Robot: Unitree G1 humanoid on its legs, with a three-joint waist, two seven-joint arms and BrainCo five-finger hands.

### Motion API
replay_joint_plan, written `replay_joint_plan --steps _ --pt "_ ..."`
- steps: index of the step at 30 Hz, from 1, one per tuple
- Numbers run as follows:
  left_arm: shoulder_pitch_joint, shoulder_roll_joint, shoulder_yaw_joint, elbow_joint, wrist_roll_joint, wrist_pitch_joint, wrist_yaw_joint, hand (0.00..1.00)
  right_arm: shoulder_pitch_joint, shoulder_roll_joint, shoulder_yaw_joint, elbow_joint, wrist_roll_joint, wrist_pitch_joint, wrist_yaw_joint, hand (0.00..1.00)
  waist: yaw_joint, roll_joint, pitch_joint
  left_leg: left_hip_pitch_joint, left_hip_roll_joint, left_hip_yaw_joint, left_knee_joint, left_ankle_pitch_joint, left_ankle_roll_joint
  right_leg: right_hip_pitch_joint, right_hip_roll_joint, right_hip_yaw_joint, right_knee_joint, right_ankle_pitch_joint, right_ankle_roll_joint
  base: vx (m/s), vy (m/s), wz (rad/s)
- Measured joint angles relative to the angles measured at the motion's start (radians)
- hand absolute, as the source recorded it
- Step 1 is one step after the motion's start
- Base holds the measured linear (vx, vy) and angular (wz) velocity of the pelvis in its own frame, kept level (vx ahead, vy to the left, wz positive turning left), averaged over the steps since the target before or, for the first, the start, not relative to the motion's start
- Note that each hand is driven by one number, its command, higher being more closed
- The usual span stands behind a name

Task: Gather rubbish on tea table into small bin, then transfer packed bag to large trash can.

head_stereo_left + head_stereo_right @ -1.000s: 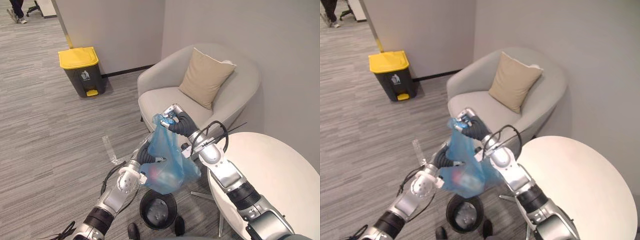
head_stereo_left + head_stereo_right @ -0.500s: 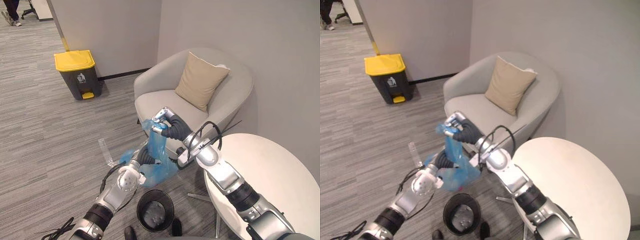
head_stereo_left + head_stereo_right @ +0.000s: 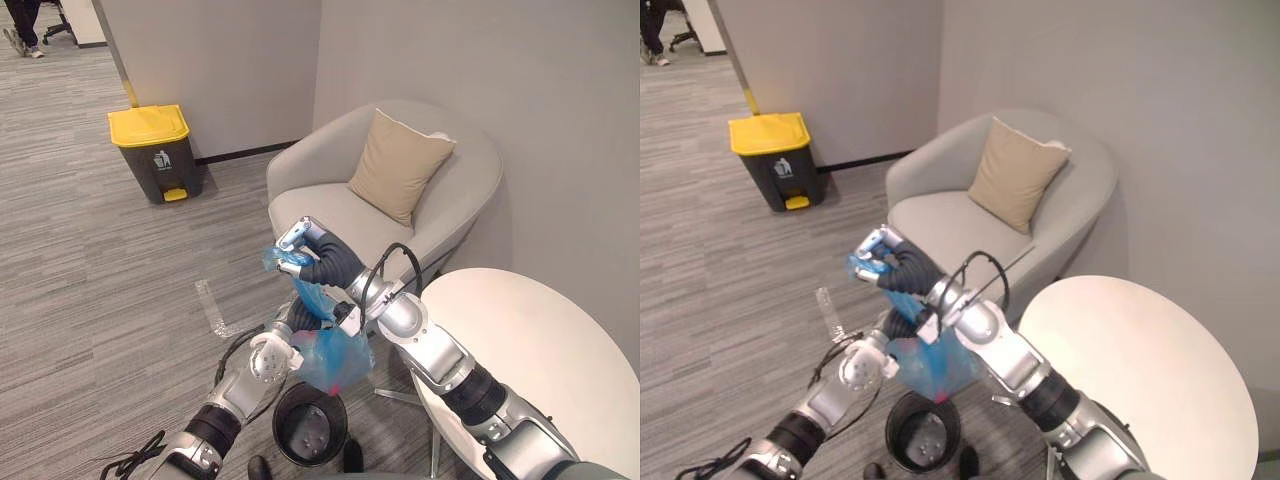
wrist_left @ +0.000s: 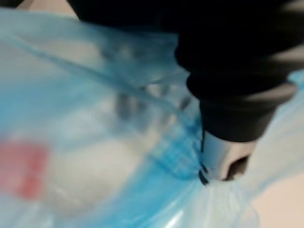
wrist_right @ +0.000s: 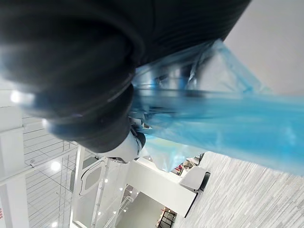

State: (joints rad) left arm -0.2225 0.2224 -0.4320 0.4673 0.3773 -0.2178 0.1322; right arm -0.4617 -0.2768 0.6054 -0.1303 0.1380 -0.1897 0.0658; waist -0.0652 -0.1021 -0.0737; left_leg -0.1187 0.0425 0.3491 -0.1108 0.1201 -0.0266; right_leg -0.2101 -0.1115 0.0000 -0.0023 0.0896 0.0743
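A blue plastic bag (image 3: 335, 355) with rubbish in it, something red among it, hangs above the small black bin (image 3: 310, 432) on the floor. My right hand (image 3: 300, 252) is shut on the bag's bunched top and holds it up in front of the armchair. The bag's neck runs down from it in a thin twisted strip. My left hand (image 3: 298, 320) lies against the bag's upper body, partly hidden by the plastic. The bag (image 4: 95, 142) presses close in the left wrist view. The large trash can (image 3: 150, 150), dark with a yellow lid, stands by the far wall.
The round white tea table (image 3: 540, 350) is at the lower right. A grey armchair (image 3: 330, 215) with a tan pillow (image 3: 400, 165) stands behind the bag. A person's legs (image 3: 25, 25) show far off at the top left. Open carpet lies between me and the large can.
My right hand has carried the bag's top up and to the left, and the bag's neck has drawn out thinner. The left hand has stayed at the bag's body above the bin.
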Motion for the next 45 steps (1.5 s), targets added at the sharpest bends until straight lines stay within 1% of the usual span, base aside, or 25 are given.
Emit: replay_joint_plan --steps 6,7,8,11,14,15,16,18,20,21,23,28,29,33,34,35,37,38,40,41,42,43,44,45 --pt "0.008 0.0 -0.003 0.0 -0.048 0.013 0.0 1.0 0.006 0.018 -0.004 0.043 -0.032 -0.01 -0.002 1.0 -0.007 0.0 0.0 -0.003 0.0 0.0 0.0 0.0 0.0 0.0 0.0 0.001 0.0 -0.003 0.004 0.0 0.0 0.0" --pt "0.012 0.0 -0.002 0.0 -0.059 0.014 0.0 1.0 0.021 0.027 -0.009 0.057 -0.058 -0.016 -0.003 1.0 -0.007 0.0 0.0 -0.004 0.0 0.0 0.0 0.0 0.0 0.0 0.0 0.001 0.0 -0.003 0.005 0.0 0.0 0.0" --pt "0.013 0.0 -0.002 0.0 -0.063 0.015 0.0 1.0 0.026 0.032 -0.011 0.066 -0.062 -0.019 -0.003 0.0 -0.007 0.0 -0.001 -0.004 0.0 0.0 0.0 0.0 0.0 0.0 0.0 0.001 0.0 -0.004 0.005 0.0 0.0 0.0" --pt "0.023 -0.001 0.015 -0.002 -0.077 0.016 0.001 1.0 0.078 0.037 -0.019 0.111 -0.108 -0.022 -0.005 0.0 -0.007 0.0 -0.001 -0.004 -0.001 -0.001 0.0 0.0 0.0 0.001 -0.001 0.0 0.0 -0.004 0.005 0.0 0.0 0.0" --pt "0.034 -0.002 0.049 -0.01 -0.087 0.017 0.007 1.0 0.144 0.037 -0.048 0.114 -0.183 -0.023 -0.007 0.0 -0.008 0.0 -0.001 -0.006 0.0 -0.002 0.0 0.0 0.0 0.001 -0.001 -0.001 0.0 -0.005 0.006 0.0 0.0 0.0" --pt "0.037 -0.002 0.053 -0.013 -0.087 0.018 0.012 1.0 0.15 0.038 -0.053 0.115 -0.188 -0.024 -0.008 0.0 -0.008 0.0 -0.001 -0.006 0.0 -0.003 0.0 0.0 0.0 0.001 -0.001 -0.001 0.0 -0.006 0.007 0.0 0.0 0.0" --pt "0.043 -0.002 0.067 -0.027 -0.089 0.018 0.022 1.0 0.164 0.036 -0.062 0.125 -0.223 -0.026 -0.014 0.0 -0.008 0.0 -0.001 -0.006 0.0 -0.003 0.0 0.0 0.0 0.001 -0.001 -0.002 0.0 -0.006 0.007 0.0 0.0 0.0" --pt "0.044 -0.002 0.077 -0.035 -0.089 0.018 0.023 1.0 0.169 0.034 -0.067 0.139 -0.258 -0.028 -0.022 0.0 -0.008 0.0 -0.001 -0.006 0.0 -0.004 0.0 0.0 0.0 0.002 -0.001 -0.004 0.0 -0.006 0.008 0.0 0.0 0.0" --pt "0.05 -0.002 0.097 -0.054 -0.089 0.018 0.024 1.0 0.182 0.033 -0.081 0.154 -0.34 -0.032 -0.041 0.0 -0.008 0.0 -0.001 -0.006 0.0 -0.005 0.0 0.0 0.0 0.001 -0.001 -0.004 0.0 -0.007 0.009 0.0 0.0 0.0" --pt "0.051 -0.002 0.1 -0.055 -0.089 0.018 0.024 1.0 0.183 0.032 -0.083 0.154 -0.35 -0.033 -0.043 0.0 -0.008 0.0 -0.001 -0.006 0.0 -0.005 0.0 0.0 0.0 0.001 -0.001 -0.005 0.0 -0.007 0.009 0.0 0.0 0.0" --pt "0.056 -0.002 0.11 -0.055 -0.09 0.018 0.024 1.0 0.191 0.03 -0.096 0.154 -0.415 -0.038 -0.057 0.0 -0.008 0.0 -0.001 -0.007 0.0 -0.007 0.0 0.0 0.0 0.002 -0.002 -0.006 0.0 -0.008 0.009 0.0 0.0 0.0" --pt "0.08 -0.006 0.157 -0.055 -0.098 0.018 0.024 1.0 0.228 0.009 -0.141 0.155 -0.561 -0.048 -0.117 0.0 -0.008 0.0 -0.001 -0.01 -0.001 -0.014 0.0 0.0 0.0 0.002 -0.004 -0.014 0.0 -0.011 0.013 0.0 0.0 0.03" --pt "0.082 -0.007 0.161 -0.055 -0.101 0.018 0.024 1.0 0.231 0.006 -0.145 0.155 -0.573 -0.048 -0.123 0.0 -0.008 0.0 -0.001 -0.011 -0.002 -0.014 0.0 0.0 0.0 0.002 -0.005 -0.014 0.0 -0.012 0.013 0.0 0.0 0.1" --pt "0.105 -0.02 0.203 -0.055 -0.124 0.018 0.041 1.0 0.297 0.004 -0.233 0.154 -0.639 -0.049 -0.179 0.0 -0.008 0.0 -0.001 -0.015 -0.004 -0.027 0.0 0.001 0.002 0.002 -0.007 -0.025 0.0 -0.01 0.011 0.03 -0.001 0.08" --pt "0.118 -0.024 0.224 -0.056 -0.13 0.018 0.043 1.0 0.321 0.013 -0.269 0.154 -0.647 -0.048 -0.2 0.0 -0.008 0.0 -0.001 -0.015 -0.005 -0.027 0.0 0.001 0.002 0.002 -0.008 -0.026 0.0 -0.007 0.009 0.04 0.0 0.02" --pt "0.122 -0.026 0.229 -0.056 -0.136 0.018 0.043 1.0 0.331 0.02 -0.284 0.154 -0.647 -0.048 -0.206 0.0 -0.008 0.0 -0.001 -0.014 -0.005 -0.027 0.0 0.001 0.002 0.002 -0.008 -0.026 -0.001 -0.006 0.011 0.05 0.0 0.01" --pt "0.148 -0.034 0.258 -0.058 -0.151 0.018 0.044 1.0 0.385 0.072 -0.37 0.16 -0.646 -0.045 -0.238 0.0 -0.009 0.001 0.0 -0.014 -0.005 -0.028 0.0 0.001 0.002 0.002 -0.008 -0.026 -0.001 -0.005 0.011 0.05 -0.004 -0.01" --pt "0.159 -0.038 0.263 -0.06 -0.159 0.018 0.045 1.0 0.398 0.086 -0.392 0.172 -0.645 -0.045 -0.245 0.0 -0.009 0.001 0.0 -0.013 -0.005 -0.027 0.0 0.001 0.002 0.002 -0.008 -0.025 -0.001 -0.005 0.011 0.04 -0.004 -0.01" --pt "0.185 -0.04 0.276 -0.064 -0.184 0.019 0.046 1.0 0.421 0.106 -0.428 0.245 -0.619 -0.032 -0.253 0.0 -0.01 0.001 0.0 -0.011 -0.005 -0.027 0.0 0.0 0.001 0.002 -0.008 -0.026 -0.001 -0.005 0.011 0.0 0.0 0.0" --pt "0.201 -0.045 0.29 -0.064 -0.198 0.019 0.044 1.0 0.433 0.128 -0.447 0.308 -0.57 -0.023 -0.249 0.0 -0.009 0.005 0.003 -0.009 -0.011 -0.029 0.0 -0.003 -0.003 0.01 -0.007 -0.029 -0.004 -0.008 0.007 0.0 0.0 0.0" --pt "0.205 -0.047 0.294 -0.064 -0.206 0.019 0.043 1.0 0.436 0.134 -0.451 0.328 -0.554 -0.018 -0.245 0.0 -0.009 0.006 0.004 -0.007 -0.011 -0.029 0.0 -0.003 -0.003 0.016 -0.007 -0.029 -0.004 -0.01 0.004 0.03 0.008 0.04" --pt "0.227 -0.05 0.304 -0.063 -0.225 0.021 0.041 1.0 0.45 0.159 -0.471 0.414 -0.483 0.002 -0.225 0.0 -0.007 0.015 0.01 0.0 -0.01 -0.032 0.0 -0.006 -0.003 0.022 -0.008 -0.033 -0.007 -0.013 0.004 0.02 0.003 0.04" --pt "0.231 -0.052 0.308 -0.063 -0.228 0.021 0.04 1.0 0.454 0.163 -0.476 0.434 -0.454 0.006 -0.215 0.0 -0.005 0.018 0.012 0.001 -0.01 -0.032 0.0 -0.006 -0.003 0.022 -0.008 -0.034 -0.007 -0.017 0.008 0.01 -0.002 0.05" --pt "0.243 -0.06 0.324 -0.06 -0.245 0.023 0.038 1.0 0.463 0.169 -0.486 0.492 -0.39 0.017 -0.191 0.0 0.002 0.025 0.018 0.001 -0.011 -0.033 0.0 -0.007 -0.003 0.027 -0.008 -0.036 -0.012 -0.02 0.011 0.01 -0.007 0.05"
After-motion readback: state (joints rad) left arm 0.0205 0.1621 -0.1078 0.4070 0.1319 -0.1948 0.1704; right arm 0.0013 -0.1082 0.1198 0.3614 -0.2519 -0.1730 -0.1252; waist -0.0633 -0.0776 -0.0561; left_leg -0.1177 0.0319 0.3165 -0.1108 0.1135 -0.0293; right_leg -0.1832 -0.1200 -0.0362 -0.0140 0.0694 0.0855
